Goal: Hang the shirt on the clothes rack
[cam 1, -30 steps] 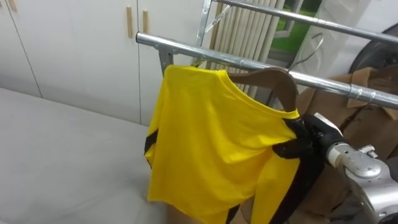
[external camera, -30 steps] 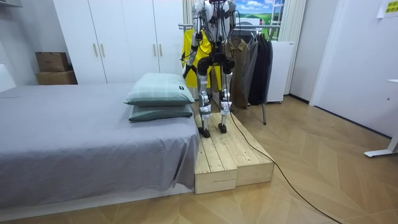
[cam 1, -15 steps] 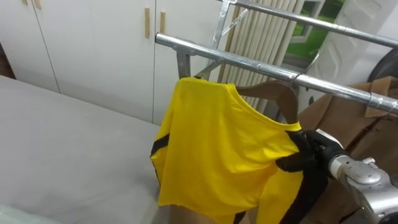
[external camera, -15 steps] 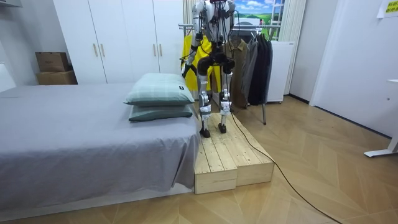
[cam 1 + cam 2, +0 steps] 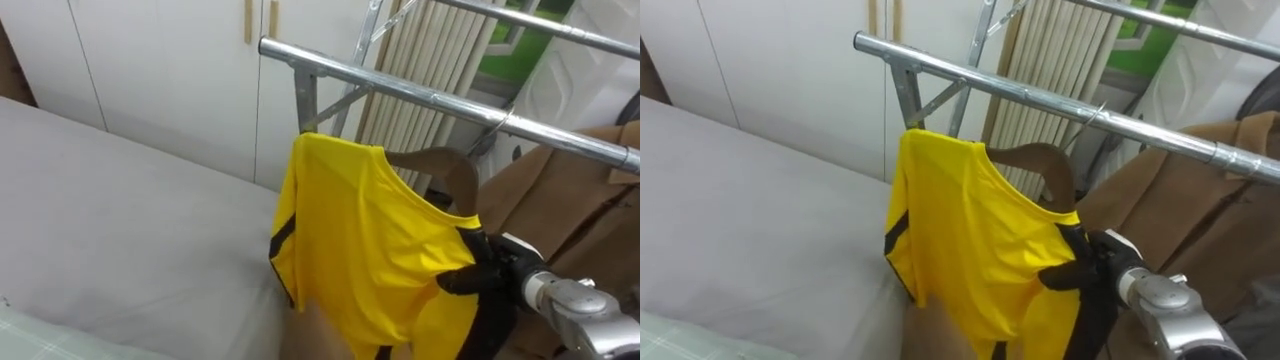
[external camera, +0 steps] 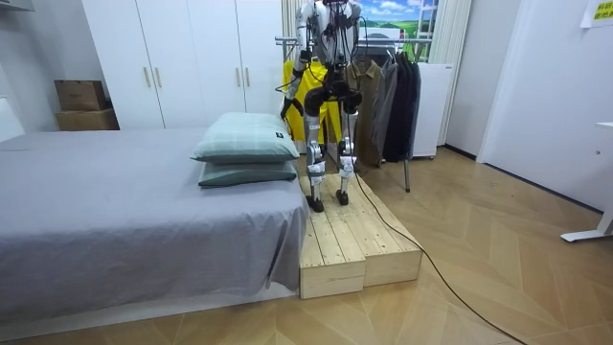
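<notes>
A yellow shirt [image 5: 370, 240] with black side trim hangs on a brown wooden hanger [image 5: 445, 165] just below the metal rail [image 5: 400, 90] of a clothes rack. The hanger's wire hook [image 5: 503, 120] lies over the rail. My right hand [image 5: 480, 270] comes in from the lower right, shut on the hanger's right end through the shirt's shoulder. In the room view I stand upright on a wooden platform [image 6: 354, 240], facing the rack, with the shirt [image 6: 316, 86] in front of me.
A brown coat [image 5: 570, 200] hangs on the same rail to the right of the shirt, with dark garments [image 6: 402, 91] further along. The grey bed [image 5: 120, 220] lies to my left, with pillows [image 6: 244, 139]. White wardrobe doors [image 5: 150, 60] stand behind it.
The whole view has shifted, so the camera moved. The hanger's hook, which stood above the rail, has come down onto it. My right hand keeps its hold.
</notes>
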Controlling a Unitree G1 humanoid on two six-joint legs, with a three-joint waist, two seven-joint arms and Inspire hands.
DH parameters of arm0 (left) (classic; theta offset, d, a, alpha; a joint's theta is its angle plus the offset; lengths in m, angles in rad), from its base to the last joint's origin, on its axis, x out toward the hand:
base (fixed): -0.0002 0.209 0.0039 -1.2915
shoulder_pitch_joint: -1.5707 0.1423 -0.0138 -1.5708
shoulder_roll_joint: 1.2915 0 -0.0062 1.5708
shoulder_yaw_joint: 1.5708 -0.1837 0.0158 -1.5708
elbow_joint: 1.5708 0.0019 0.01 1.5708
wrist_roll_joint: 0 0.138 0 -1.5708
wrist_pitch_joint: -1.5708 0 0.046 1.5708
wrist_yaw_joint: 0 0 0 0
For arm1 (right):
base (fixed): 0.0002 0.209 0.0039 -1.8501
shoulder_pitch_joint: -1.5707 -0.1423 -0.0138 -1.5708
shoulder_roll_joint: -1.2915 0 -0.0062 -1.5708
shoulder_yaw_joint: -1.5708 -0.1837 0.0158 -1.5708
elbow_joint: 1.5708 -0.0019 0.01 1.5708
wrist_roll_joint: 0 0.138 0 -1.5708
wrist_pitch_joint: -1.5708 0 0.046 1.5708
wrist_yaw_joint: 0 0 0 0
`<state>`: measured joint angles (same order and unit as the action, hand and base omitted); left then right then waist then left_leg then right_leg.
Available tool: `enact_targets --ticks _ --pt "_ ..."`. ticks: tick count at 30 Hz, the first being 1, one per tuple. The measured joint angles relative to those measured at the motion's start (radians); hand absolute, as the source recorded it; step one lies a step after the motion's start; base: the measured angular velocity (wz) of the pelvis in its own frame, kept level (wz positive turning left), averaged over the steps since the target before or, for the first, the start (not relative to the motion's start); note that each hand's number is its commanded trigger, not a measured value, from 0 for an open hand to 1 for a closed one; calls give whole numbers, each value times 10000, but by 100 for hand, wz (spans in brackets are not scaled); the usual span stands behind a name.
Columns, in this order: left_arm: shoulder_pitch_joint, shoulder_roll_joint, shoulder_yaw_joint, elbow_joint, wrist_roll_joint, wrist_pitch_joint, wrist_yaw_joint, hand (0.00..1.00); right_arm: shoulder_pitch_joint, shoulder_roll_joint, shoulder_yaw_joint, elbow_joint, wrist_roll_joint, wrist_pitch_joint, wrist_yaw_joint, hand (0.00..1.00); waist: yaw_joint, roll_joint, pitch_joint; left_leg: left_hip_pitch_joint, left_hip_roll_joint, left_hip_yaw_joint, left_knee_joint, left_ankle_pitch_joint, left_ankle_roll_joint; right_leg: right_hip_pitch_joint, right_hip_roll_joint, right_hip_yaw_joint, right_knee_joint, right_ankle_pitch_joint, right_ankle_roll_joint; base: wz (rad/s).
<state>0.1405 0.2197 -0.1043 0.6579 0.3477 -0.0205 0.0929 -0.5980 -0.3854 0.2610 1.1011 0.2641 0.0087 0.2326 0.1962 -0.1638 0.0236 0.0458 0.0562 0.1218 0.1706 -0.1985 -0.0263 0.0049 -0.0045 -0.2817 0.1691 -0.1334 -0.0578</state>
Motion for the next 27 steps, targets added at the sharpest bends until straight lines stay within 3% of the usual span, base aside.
enact_targets --ticks 9,16,24,25,26,27 --pt "3 77 -199 -332 -30 73 -349 0 19 11 6 381 131 -141 74 100 10 86 45 -46 0 -181 156 -5 -6 123 -26 -212 8 0 -1 7" --pt "71 126 -275 -331 -19 75 -435 0 19 10 -2 356 123 -116 86 100 22 194 -6 -27 -2 -188 158 2 -16 127 -30 -228 28 13 -22 0" --pt "93 125 -367 -331 -20 151 -434 0 19 12 0 357 121 -113 -19 100 22 187 -14 -8 -11 -200 163 4 -13 132 -41 -228 27 13 -22 0" --pt "104 125 -367 -331 -20 151 -430 0 19 12 0 357 122 -97 -19 78 27 187 -14 -2 -11 -195 164 5 -13 136 -42 -227 27 13 -22 0" --pt "110 125 -367 -332 -23 151 -427 0 19 12 0 357 123 -85 -19 66 27 186 -14 0 -11 -195 166 5 -13 137 -43 -227 27 13 -22 0" --pt "119 125 -367 -332 -23 151 -416 0 19 12 0 358 125 -75 -19 2 26 186 -14 0 -11 -194 169 5 -13 137 -43 -227 27 13 -22 0"
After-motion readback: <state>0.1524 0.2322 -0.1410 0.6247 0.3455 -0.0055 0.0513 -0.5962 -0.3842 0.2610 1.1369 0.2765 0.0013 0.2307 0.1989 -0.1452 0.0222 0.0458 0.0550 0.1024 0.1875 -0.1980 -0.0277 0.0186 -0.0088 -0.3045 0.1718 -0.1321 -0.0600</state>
